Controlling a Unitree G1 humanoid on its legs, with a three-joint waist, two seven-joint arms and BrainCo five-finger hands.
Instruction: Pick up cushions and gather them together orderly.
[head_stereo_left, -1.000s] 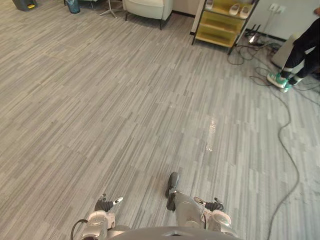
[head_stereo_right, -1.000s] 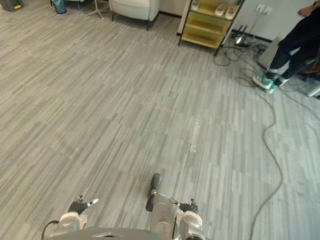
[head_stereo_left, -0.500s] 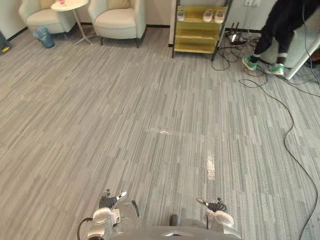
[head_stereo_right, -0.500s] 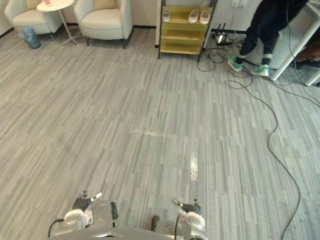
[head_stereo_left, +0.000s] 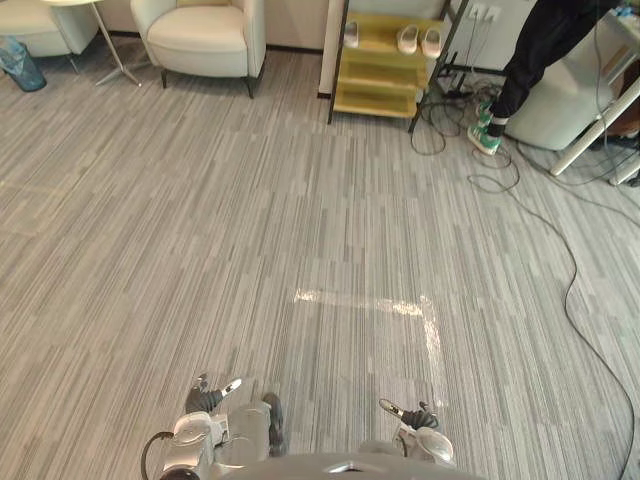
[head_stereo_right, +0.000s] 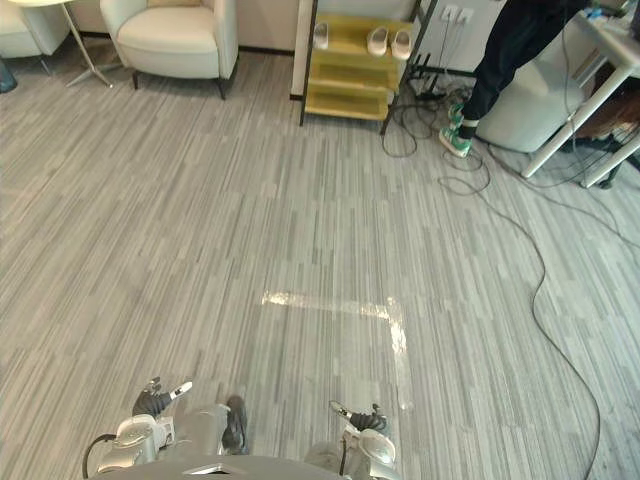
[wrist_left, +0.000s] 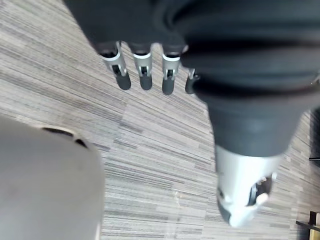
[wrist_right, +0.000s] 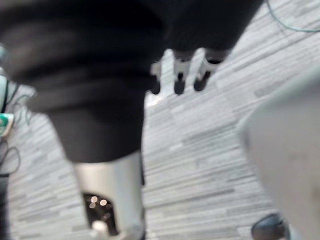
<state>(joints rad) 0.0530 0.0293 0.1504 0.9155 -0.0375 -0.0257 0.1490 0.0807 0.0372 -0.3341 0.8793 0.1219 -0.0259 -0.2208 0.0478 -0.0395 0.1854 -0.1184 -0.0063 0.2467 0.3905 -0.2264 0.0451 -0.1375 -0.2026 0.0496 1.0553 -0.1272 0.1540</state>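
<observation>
My left hand (head_stereo_left: 205, 398) hangs low at my side over the bare wood-look floor, and its fingers (wrist_left: 142, 70) are straight and hold nothing. My right hand (head_stereo_left: 415, 415) hangs the same way on the other side, with its fingers (wrist_right: 180, 75) straight and empty above the floor. A cream armchair (head_stereo_left: 205, 35) stands far ahead to the left. A thin tan strip at its back edge may be a cushion; too little of it shows to tell.
A yellow shelf (head_stereo_left: 385, 60) with shoes on it stands at the far wall. A person (head_stereo_left: 530, 50) in green shoes stands to its right, among cables (head_stereo_left: 570, 280) that trail over the floor. A side table's legs (head_stereo_left: 100, 40) and a teal bin (head_stereo_left: 20, 62) are at far left.
The whole picture has shifted as the camera turned: the armchair and shelf sit differently in it and the person shows more. Both hands still hang low and empty.
</observation>
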